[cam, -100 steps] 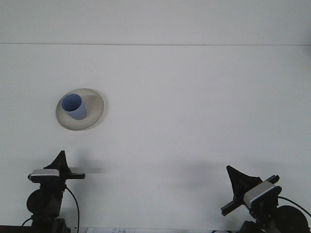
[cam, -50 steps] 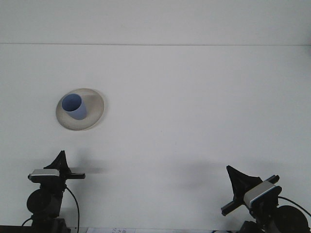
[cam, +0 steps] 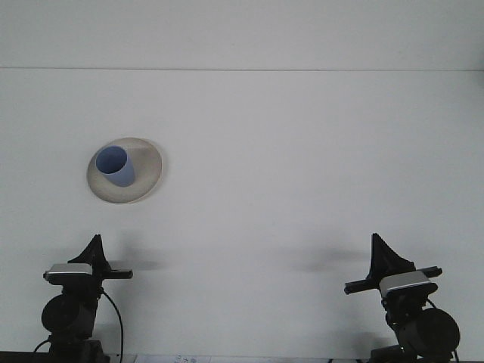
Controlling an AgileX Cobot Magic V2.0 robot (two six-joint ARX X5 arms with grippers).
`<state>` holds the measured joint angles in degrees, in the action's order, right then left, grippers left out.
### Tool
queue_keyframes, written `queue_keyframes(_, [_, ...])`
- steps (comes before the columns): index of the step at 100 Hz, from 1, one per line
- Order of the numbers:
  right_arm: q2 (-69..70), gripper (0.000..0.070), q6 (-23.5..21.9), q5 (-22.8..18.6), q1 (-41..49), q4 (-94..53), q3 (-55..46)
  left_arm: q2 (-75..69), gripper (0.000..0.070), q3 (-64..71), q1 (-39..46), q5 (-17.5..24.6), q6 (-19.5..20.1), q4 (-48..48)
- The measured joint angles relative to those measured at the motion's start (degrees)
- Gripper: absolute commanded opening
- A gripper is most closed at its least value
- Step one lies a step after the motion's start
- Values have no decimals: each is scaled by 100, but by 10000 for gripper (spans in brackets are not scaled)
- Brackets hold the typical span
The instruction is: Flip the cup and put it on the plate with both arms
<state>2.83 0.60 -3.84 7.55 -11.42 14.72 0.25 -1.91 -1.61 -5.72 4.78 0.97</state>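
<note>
A small blue plastic cup (cam: 115, 165) stands mouth-up on a round cream ceramic plate (cam: 149, 171) at the far left of the white counter (cam: 302, 166), so we judge the flip and placement done, with little left but parking the arms. Our left hand (cam: 94, 246) and right hand (cam: 381, 249) sit at the near edge, well apart from the plate; their fingers are together.
</note>
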Motion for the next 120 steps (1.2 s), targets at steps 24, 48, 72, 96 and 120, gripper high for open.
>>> queue_keyframes(24, [-269, 5, -109, -365, -944, 391, -1189, 0, 15, 0, 0, 0, 0, 2])
queue_keyframes(48, [-271, 5, -190, -365, -944, 562, -1386, 0, 15, 0, 0, 0, 0, 2])
queue_keyframes(72, [-271, 5, -192, -365, -944, 531, -1386, 0, 15, 0, 0, 0, 0, 2])
queue_keyframes(96, [-271, 5, -192, -365, -944, 531, -1386, 0, 15, 0, 0, 2, 0, 2])
queue_keyframes(120, [-271, 5, -192, -365, -944, 531, -1386, 0, 15, 0, 0, 0, 0, 2])
